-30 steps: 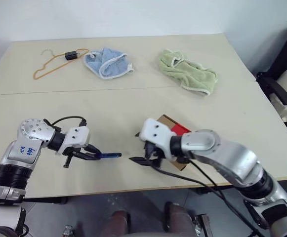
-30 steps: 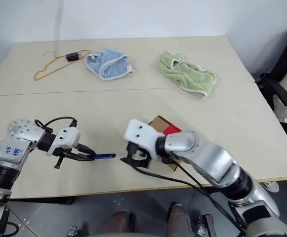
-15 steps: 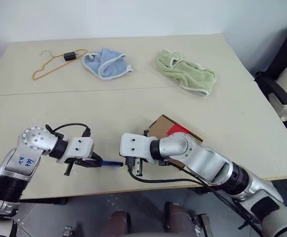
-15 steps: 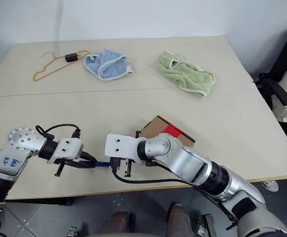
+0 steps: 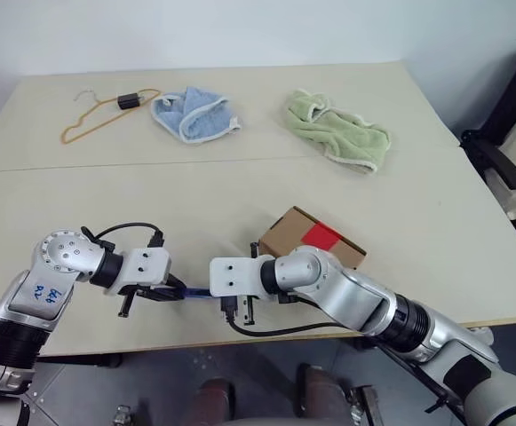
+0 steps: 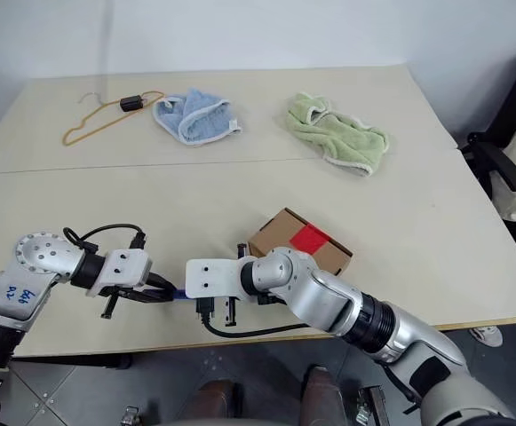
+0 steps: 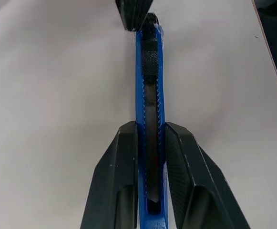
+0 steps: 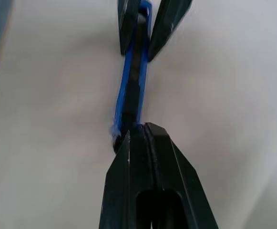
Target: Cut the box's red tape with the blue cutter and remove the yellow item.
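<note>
The blue cutter (image 7: pixel 150 71) lies level just above the table near its front edge, and my left gripper (image 7: pixel 150 126) is shut on its handle end. My right gripper (image 8: pixel 137 130) is shut, its fingertips (image 7: pixel 134 12) meeting the cutter's far end; whether they pinch it I cannot tell. The brown box (image 5: pixel 289 238) stands on the table just behind my right hand, with the red tape (image 5: pixel 322 236) on its top face. Its flaps look closed. The yellow item is hidden.
At the back of the table lie an orange wire hanger (image 5: pixel 98 111), a blue cloth (image 5: pixel 194 115) and a green towel (image 5: pixel 337 133). A black chair (image 5: pixel 506 133) stands off the table's right side. The table's front edge (image 5: pixel 266 342) runs close under both hands.
My right gripper has swung left and down, away from the box to the cutter's far end, and has shut. The box now shows more. The left gripper has kept its hold.
</note>
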You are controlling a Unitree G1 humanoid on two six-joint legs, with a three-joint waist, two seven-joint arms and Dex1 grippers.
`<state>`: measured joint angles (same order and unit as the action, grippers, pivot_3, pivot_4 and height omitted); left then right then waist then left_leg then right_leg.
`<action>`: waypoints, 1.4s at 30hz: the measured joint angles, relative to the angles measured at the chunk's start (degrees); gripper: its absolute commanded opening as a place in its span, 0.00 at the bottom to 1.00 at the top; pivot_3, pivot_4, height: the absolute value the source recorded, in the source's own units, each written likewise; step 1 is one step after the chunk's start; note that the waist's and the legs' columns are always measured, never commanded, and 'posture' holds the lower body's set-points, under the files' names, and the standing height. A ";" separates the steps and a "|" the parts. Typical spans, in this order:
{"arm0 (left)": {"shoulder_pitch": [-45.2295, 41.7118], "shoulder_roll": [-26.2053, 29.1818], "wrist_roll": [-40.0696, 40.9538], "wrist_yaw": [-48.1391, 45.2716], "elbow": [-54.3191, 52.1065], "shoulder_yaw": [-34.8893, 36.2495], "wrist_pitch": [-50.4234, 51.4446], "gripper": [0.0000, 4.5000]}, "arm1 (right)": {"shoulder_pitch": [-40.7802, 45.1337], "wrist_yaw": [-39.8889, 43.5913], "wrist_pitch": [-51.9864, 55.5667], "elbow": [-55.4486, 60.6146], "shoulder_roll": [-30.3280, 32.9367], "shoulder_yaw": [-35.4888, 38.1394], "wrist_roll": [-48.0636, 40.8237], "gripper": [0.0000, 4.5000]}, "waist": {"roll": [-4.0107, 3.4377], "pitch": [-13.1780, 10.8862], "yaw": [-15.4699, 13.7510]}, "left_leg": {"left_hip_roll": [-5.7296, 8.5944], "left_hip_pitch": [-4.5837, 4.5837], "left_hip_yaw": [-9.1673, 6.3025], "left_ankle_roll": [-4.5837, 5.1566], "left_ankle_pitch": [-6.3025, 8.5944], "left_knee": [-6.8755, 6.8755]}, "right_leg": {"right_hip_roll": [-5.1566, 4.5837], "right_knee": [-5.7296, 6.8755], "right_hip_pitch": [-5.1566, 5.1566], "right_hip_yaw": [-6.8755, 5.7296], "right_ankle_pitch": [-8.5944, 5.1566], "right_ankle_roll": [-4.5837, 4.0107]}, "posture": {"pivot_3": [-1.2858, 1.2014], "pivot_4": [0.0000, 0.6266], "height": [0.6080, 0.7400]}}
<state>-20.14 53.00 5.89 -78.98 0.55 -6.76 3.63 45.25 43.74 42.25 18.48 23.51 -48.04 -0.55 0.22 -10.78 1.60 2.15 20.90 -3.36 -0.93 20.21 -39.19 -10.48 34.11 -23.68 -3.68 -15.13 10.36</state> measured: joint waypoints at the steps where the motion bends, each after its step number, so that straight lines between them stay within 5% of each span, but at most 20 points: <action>1: -0.02 0.00 -0.06 0.02 0.01 -0.02 0.02 0.16 | -0.23 0.22 -0.46 -0.14 -0.14 -0.01 0.57 0.01 | -0.03 0.05 0.00 | 0.00 0.00 0.00 0.00 0.00 0.00 | 0.00 0.00 0.00 0.00 0.00 0.00 | 0.52 0.24 1.00; 42: -2.72 -0.06 -0.89 -1.26 2.17 -2.25 -0.07 0.16 | -3.46 5.91 -2.33 1.32 -1.49 1.34 10.92 0.01 | -0.22 0.35 -0.06 | 0.00 -0.23 0.05 0.00 0.00 0.01 | 0.00 0.08 0.15 0.06 -0.01 -0.03 | 0.52 0.24 1.00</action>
<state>-22.87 52.94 4.99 -80.24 2.73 -9.01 3.56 41.79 49.65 39.92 19.80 22.02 -46.70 10.37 0.01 -10.43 1.54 2.15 20.67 -3.30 -0.93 20.21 -39.18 -10.47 34.19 -23.52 -3.62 -15.15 10.33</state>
